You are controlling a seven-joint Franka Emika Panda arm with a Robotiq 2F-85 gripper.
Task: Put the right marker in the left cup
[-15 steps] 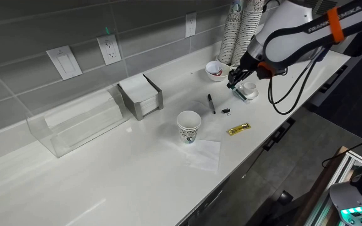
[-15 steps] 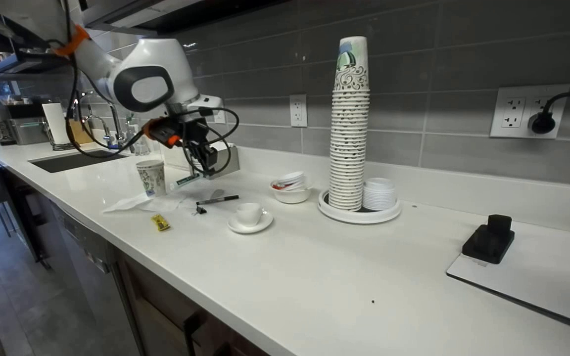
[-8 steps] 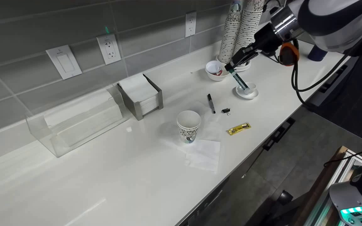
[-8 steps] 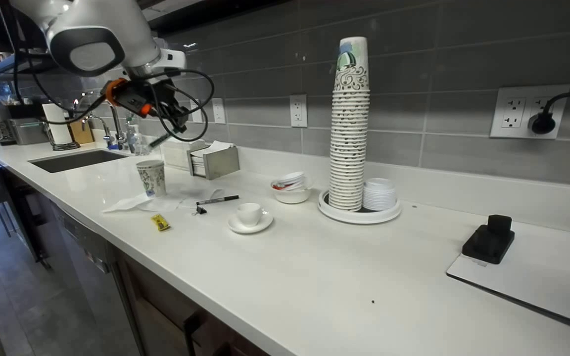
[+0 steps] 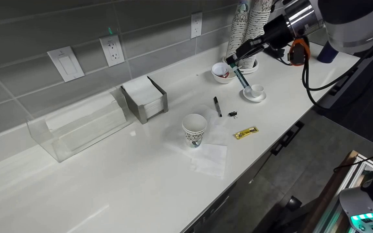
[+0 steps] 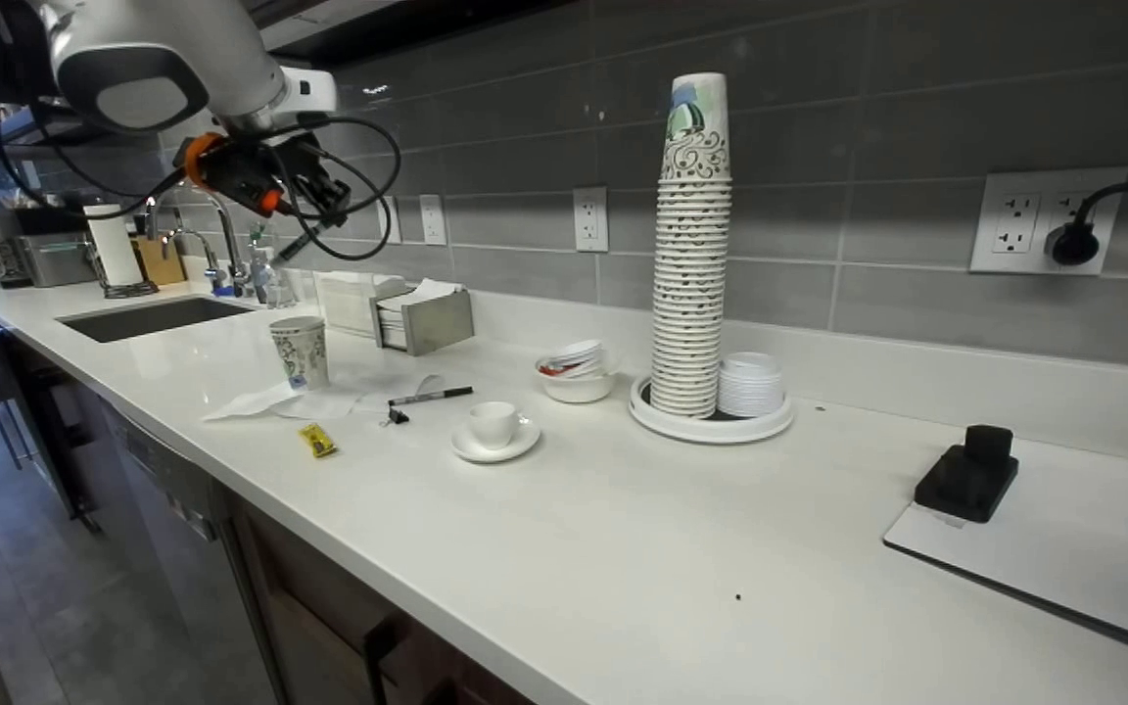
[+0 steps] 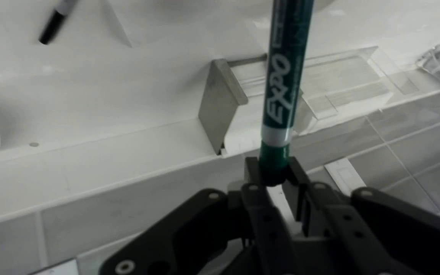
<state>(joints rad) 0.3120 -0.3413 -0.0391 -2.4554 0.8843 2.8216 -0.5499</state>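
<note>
My gripper [image 5: 231, 61] is shut on one end of the right marker, a dark green Expo marker [image 5: 241, 77]. It holds the marker tilted, high above the counter. Both also show in an exterior view, the gripper [image 6: 325, 217] and marker [image 6: 294, 246]. In the wrist view the fingertips [image 7: 274, 172] pinch the end of the marker [image 7: 287, 72]. The left cup [image 5: 194, 131], a white tapered paper cup with a swirl print, stands upright on the counter, apart from the marker. It also shows in an exterior view [image 6: 301, 352] and is out of the wrist view.
A black marker [image 5: 218, 106], binder clip [image 5: 232, 114] and yellow packet [image 5: 245, 132] lie near the cup. A napkin [image 5: 210, 158] lies beside it. A small cup [image 5: 257, 89] on a saucer, bowl [image 5: 223, 78], tall cup stacks [image 5: 237, 38] and napkin holder [image 5: 147, 100] stand around.
My gripper has risen with the green marker in it, moving up and to the left in both exterior views. The marker hangs more steeply. The cup has not moved.
</note>
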